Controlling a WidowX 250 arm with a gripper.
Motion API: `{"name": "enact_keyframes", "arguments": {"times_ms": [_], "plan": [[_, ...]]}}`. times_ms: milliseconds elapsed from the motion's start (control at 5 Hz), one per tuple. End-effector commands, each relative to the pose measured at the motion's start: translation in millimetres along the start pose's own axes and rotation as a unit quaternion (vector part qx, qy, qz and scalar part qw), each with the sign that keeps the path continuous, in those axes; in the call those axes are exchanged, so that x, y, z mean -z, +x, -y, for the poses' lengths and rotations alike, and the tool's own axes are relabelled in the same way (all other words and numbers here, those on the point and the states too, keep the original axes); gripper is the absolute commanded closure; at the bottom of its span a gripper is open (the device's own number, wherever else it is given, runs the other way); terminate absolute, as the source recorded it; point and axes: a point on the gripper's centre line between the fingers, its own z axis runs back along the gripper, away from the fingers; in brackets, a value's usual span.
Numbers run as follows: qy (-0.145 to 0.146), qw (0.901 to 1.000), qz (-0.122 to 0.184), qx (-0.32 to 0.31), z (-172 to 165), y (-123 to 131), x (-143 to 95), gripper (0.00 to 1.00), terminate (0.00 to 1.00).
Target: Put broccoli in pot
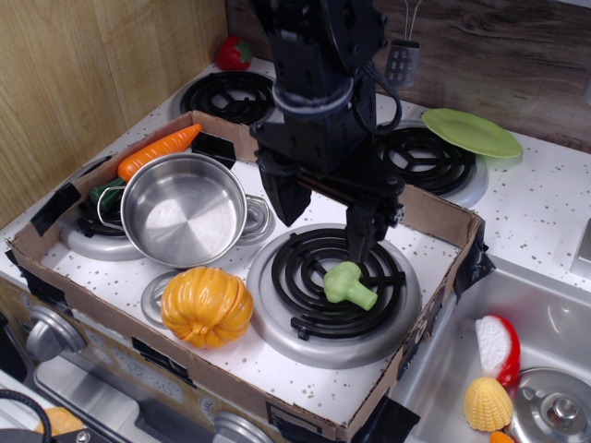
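The light-green toy broccoli (348, 284) lies on its side on the front right black coil burner (337, 270). The shiny steel pot (183, 209) with wire loop handles stands empty at the left, inside the cardboard tray. My black gripper (323, 221) hangs open over the burner, just up and left of the broccoli. Its right finger tip (358, 242) is close above the broccoli's head; its left finger (286, 198) is well to the left. It holds nothing.
An orange pumpkin (207, 305) sits in front of the pot. A carrot (158, 150) lies behind it. A low cardboard wall (434, 214) rims the tray. A green plate (471, 132) rests on the back right burner. The sink (517, 369) at right holds toys and a lid.
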Motion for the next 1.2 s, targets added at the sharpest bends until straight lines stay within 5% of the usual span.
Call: {"name": "enact_keyframes", "arguments": {"times_ms": [0,1000], "plan": [[-0.009,1.0,0.001,0.003,2.6,10.0,20.6,0.0,0.0],[-0.037,0.9993,-0.004,-0.005,21.5,19.0,78.6,0.0,0.0]]}}
